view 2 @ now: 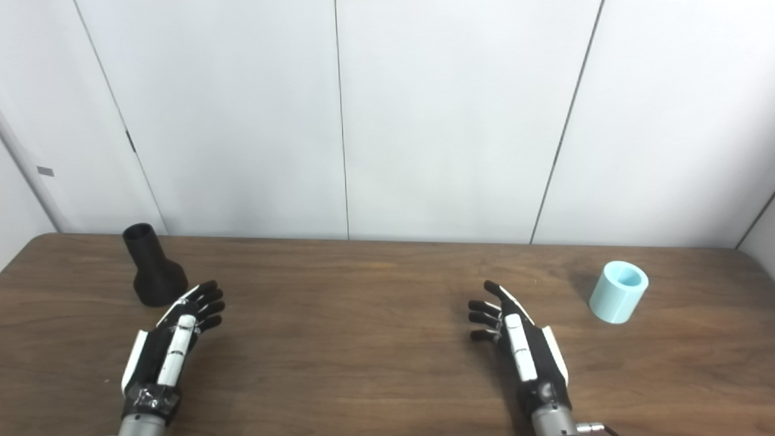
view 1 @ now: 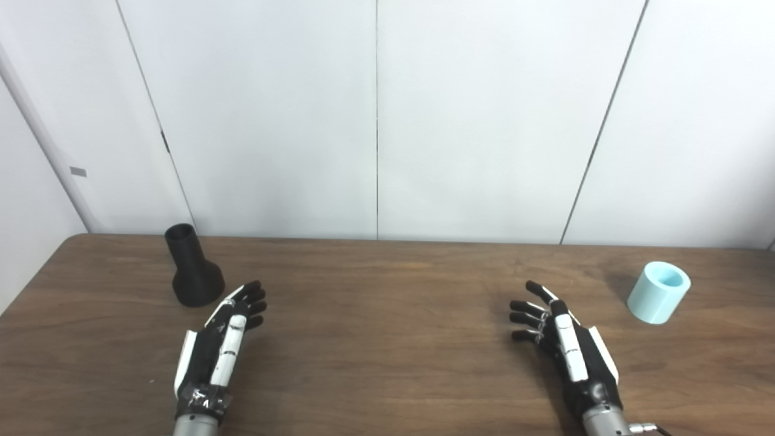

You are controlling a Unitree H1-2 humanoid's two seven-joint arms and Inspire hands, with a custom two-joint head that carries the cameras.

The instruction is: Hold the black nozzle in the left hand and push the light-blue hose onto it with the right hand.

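The black nozzle stands upright on its wide base at the far left of the brown table, narrow mouth up. My left hand is open and empty, just right of and in front of the nozzle, apart from it. The light-blue hose piece, a short hollow cylinder, stands at the far right, tilted slightly. My right hand is open and empty, left of and in front of the hose, well apart from it. Both also show in the right eye view: nozzle, hose.
White wall panels rise directly behind the table's far edge. The table's rounded left corner lies to the left of the nozzle.
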